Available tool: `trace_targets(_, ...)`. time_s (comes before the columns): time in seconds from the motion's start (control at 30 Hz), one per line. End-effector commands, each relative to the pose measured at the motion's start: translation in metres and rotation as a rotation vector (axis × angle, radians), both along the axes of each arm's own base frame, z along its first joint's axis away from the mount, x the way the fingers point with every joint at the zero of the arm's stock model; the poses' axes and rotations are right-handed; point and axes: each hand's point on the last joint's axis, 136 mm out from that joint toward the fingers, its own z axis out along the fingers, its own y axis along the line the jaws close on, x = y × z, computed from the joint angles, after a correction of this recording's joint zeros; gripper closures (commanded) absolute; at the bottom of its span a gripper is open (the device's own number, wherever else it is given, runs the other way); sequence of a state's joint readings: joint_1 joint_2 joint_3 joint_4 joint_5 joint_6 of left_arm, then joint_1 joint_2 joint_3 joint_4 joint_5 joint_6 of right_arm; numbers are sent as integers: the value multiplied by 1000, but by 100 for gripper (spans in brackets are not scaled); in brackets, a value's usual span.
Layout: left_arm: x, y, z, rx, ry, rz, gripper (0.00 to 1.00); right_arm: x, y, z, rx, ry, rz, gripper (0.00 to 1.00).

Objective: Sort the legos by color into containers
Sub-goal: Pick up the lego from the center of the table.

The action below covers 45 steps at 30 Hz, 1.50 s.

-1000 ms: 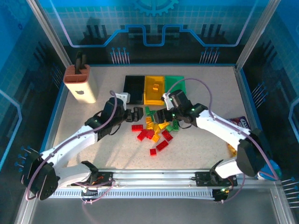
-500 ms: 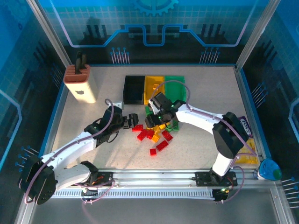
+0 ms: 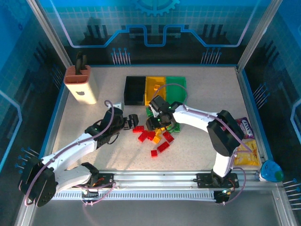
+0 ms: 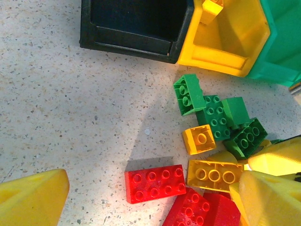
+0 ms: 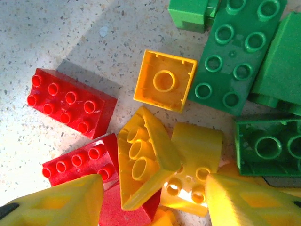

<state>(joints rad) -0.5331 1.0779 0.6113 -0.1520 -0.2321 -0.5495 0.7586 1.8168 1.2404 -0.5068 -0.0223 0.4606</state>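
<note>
Top external view: surface (image 3: 207, 94) bright, lit evenly from overhead; enclosure walls dim with blue cast; soft shadows beneath arms.
Left wrist view: bright, sharp; grey wedge shadow on surface just ahead of left end effector (image 4: 150, 197); fingers (image 4: 33, 197) slightly soft.
Right wrist view: very close, studs crisp; diagonal shadow ahead-left of right end effector (image 5: 155, 202); small white glare on yellow lego (image 5: 80, 162); fingertips (image 5: 56, 202) blurred.

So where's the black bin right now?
In the overhead view the black bin is leftmost in the row of three bins, pressed against the yellow bin, just beyond the brick pile.
</note>
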Motion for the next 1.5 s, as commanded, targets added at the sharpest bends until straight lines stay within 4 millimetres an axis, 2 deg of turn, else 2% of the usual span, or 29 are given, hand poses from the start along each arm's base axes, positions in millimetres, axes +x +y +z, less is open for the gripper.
trace_targets(0.0, -3, 9, -3, 11, 3, 32, 7, -3, 10, -2, 0, 12, -1, 42)
trace_targets(0.3, -3, 11, -5, 19, 2, 38, 7, -1, 18, -6, -10, 8, 1, 54)
trace_targets(0.53, -4, 13, -9, 22, 1, 47, 7, 3, 18, -7, -36, 7, -6, 73)
trace_targets(0.7, -4, 13, -10, 24, 0, 42, 7, 4, 17, 0, -31, -17, -15, 80)
trace_targets(0.83, -5, 15, -11, 36, 1, 46, 7, 4, 21, 13, -19, -43, 0, 83)
trace_targets(1.1, -5, 16, -7, 28, -15, 53, 7, 12, 23, 51, 6, -129, 20, 85)
trace_targets(1.3, -5, 15, -5, 20, -22, 49, 8, 27, 15, 80, 7, -198, 28, 85)
trace_targets(1.47, -8, 16, -11, 21, -7, 48, 9, 51, 9, 102, 30, -234, 8, 84)
